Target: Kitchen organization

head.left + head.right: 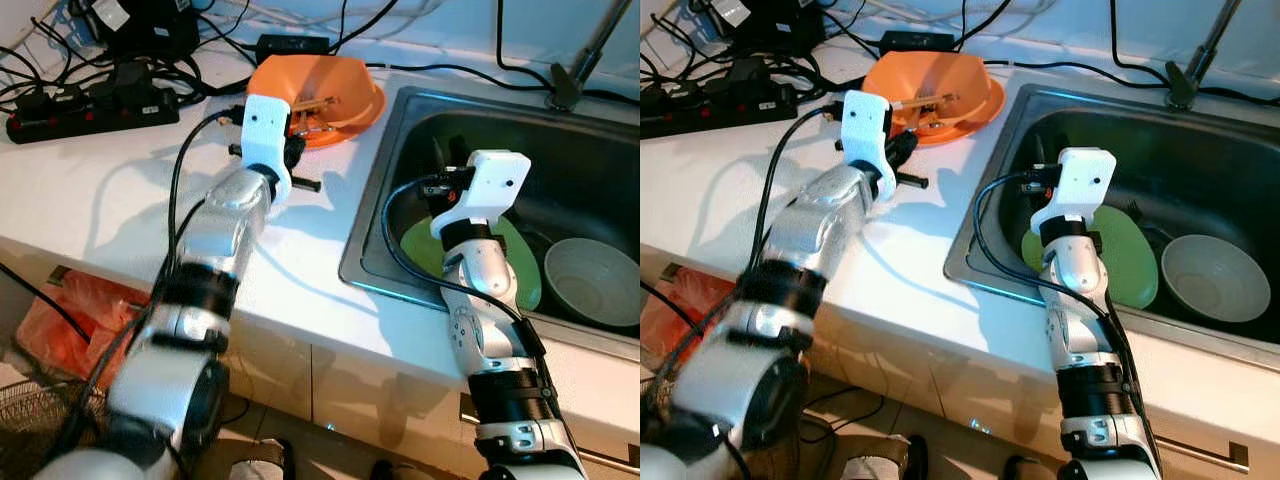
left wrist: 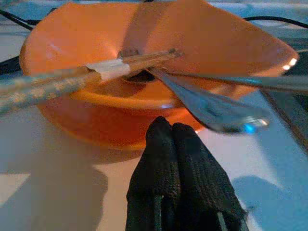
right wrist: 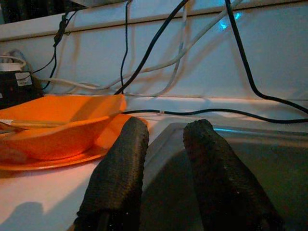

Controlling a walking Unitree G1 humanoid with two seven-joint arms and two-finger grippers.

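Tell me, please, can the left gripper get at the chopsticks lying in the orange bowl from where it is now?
Probably yes. The left gripper, fingers shut, sits just before the orange bowl, and nothing stands between. The chopsticks lie across the rim beside a metal spoon, so it must open and rise first.

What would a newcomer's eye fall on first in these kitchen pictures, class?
The bright orange plastic bowl at the back of the white countertop, beside the sink, holds wooden chopsticks and a metal spoon, with the left gripper just before it, fingers shut. In the steel sink lie a round green plate and a pale grey-green bowl, with the right gripper held above the sink, fingers open.
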